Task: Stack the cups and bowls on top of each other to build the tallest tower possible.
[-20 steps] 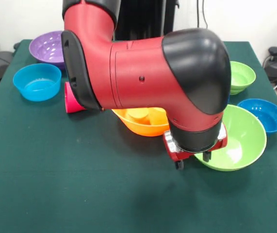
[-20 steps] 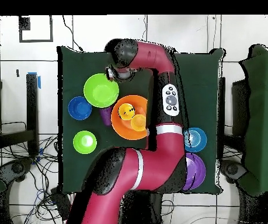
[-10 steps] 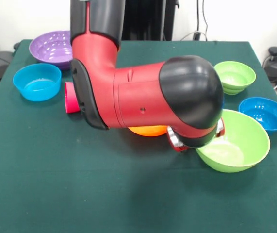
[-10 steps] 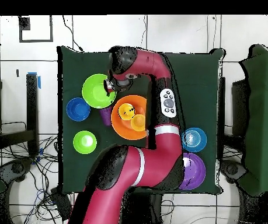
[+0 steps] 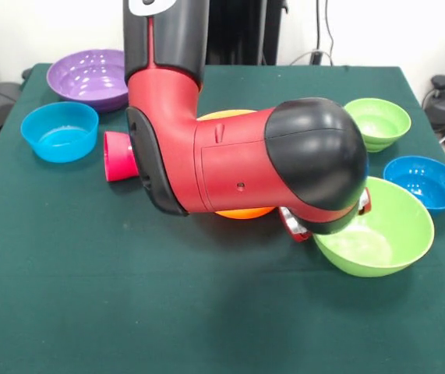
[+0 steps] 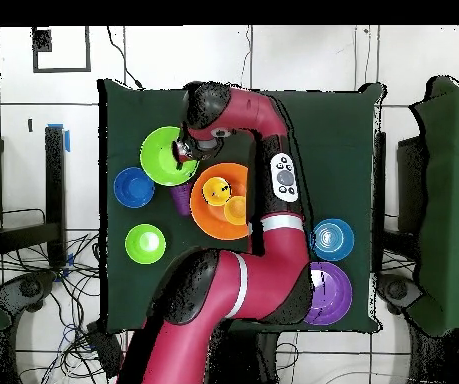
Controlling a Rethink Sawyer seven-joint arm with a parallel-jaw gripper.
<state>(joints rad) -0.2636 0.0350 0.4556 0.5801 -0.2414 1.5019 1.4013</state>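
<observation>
The likeliest trouble here is a bad hold on the large lime green glossy plastic bowl [image 5: 378,230]: the pincer [image 6: 184,149] sits at that bowl's rim on the side facing the large orange glossy plastic bowl [image 6: 221,200], and a thin, slick, curved rim can slip or tip the bowl up when pulled. A second risk is the bulky wrist housing, which hangs low between the two big bowls and could shove the orange bowl, the intended base of the tower, as it moves. That orange bowl holds a pale yellow ribbed plastic cup [image 6: 216,188] and a yellow-orange ribbed plastic cup [image 6: 236,210], so a knock could spill them. The red and black arm [image 5: 230,167] comes down over the green-covered bench [image 5: 90,296], bends sharply at the elbow and runs nearly level toward the green bowl, hiding most of the orange bowl in the front view. Whether the pincer is wide, narrow or clamped on the rim I cannot tell; the wrist covers it. A red-pink ribbed plastic cup [image 5: 118,157] lies on its side beside the arm, and the other bowls stand unstacked, some close together.
</observation>
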